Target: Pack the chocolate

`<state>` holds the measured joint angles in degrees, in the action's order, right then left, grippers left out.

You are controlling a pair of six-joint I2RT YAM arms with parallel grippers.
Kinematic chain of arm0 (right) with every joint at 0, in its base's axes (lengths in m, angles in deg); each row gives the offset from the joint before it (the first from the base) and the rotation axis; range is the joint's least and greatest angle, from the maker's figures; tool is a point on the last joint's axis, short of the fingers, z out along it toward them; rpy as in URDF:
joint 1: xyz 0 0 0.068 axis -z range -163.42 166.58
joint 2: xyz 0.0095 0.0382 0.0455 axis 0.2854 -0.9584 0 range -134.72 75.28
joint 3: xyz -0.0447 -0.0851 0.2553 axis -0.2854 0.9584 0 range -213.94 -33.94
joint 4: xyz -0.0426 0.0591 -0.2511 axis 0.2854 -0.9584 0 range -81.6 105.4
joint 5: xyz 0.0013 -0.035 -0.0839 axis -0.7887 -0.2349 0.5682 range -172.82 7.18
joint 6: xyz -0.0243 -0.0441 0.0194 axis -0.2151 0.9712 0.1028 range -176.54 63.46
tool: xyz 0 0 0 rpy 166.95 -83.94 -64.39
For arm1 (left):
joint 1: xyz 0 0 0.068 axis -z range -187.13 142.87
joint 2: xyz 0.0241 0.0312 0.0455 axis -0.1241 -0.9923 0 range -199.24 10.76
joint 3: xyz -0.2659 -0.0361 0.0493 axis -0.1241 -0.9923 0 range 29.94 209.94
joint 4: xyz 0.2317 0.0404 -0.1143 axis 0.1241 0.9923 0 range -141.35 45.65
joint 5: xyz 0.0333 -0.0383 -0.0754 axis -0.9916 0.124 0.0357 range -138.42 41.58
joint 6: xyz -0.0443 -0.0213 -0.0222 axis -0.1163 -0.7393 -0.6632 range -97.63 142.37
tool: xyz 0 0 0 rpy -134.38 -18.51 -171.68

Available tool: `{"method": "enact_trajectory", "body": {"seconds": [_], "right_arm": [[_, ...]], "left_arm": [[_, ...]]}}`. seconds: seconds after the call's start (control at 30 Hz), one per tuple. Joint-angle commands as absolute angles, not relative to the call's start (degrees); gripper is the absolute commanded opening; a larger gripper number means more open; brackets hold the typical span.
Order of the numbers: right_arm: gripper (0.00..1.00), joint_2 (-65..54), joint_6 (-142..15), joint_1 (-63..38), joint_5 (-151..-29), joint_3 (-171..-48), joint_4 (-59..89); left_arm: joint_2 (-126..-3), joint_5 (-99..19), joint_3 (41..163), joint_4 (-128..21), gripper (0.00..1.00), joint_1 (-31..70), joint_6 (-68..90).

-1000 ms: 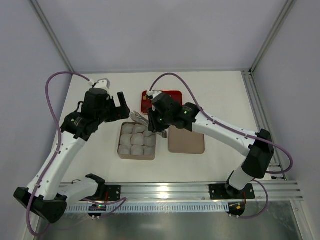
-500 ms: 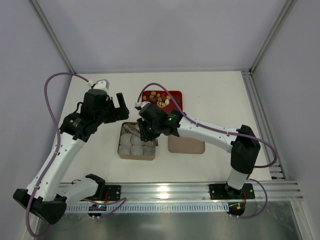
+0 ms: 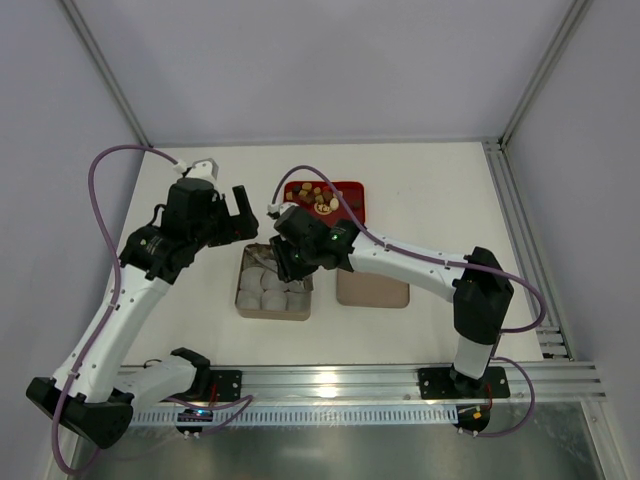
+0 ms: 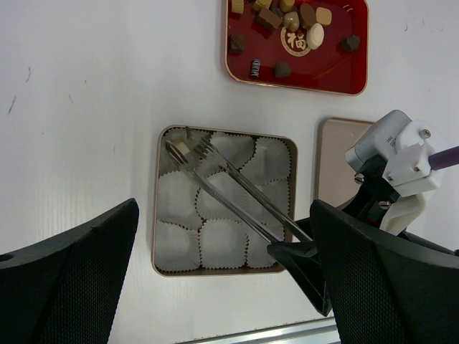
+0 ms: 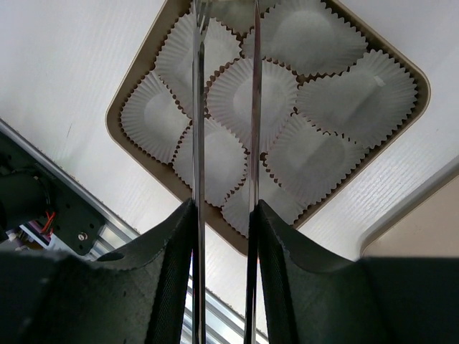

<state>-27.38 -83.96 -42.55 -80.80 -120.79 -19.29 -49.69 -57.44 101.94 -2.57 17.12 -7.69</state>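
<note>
Nine white paper cups (image 4: 215,244) are seated in the tan tin (image 4: 155,215), and a flat tan lid (image 4: 333,150) is laid just to its right. Metal tongs (image 4: 229,179) are clamped between the narrowly spaced fingers of the right gripper (image 5: 224,279) and stretched across the tin. One tan chocolate piece (image 4: 181,148) is seen in the far-left cup, beside one tong tip. Other chocolate (image 4: 290,20) is scattered in the red tray (image 4: 315,82) beyond the tin. The left gripper (image 3: 232,212) is held high, left of the tin, spread wide and empty.
</note>
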Motion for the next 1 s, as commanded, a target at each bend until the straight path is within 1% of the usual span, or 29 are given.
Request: {"method": "enact_trajectory", "body": {"seconds": [0.0, 0.2, 0.6, 0.8, 0.97], "right_arm": [[0.41, -26.5, -84.5, -42.8, -79.2, -123.2, -17.2], [0.44, -26.1, -84.3, -42.9, -79.3, -123.2, -17.8], [0.44, -14.8, -82.3, -41.6, -77.4, -121.3, -21.1], [0.44, -11.1, -79.9, -30.9, -79.1, -117.1, -20.8], [0.44, -12.8, -77.0, -24.5, -77.6, -117.2, -22.2]], "left_arm": [[-48.7, -57.7, 102.6, -3.0, 1.0, 17.0, -8.7], [-48.2, -57.7, 102.0, -3.0, 1.0, 17.0, -8.7], [-48.3, -57.4, 102.3, -3.2, 1.0, 17.0, -8.8], [-48.4, -57.3, 102.4, -3.2, 1.0, 17.0, -8.7], [-48.6, -57.2, 102.3, -3.3, 1.0, 17.0, -8.7]]}}
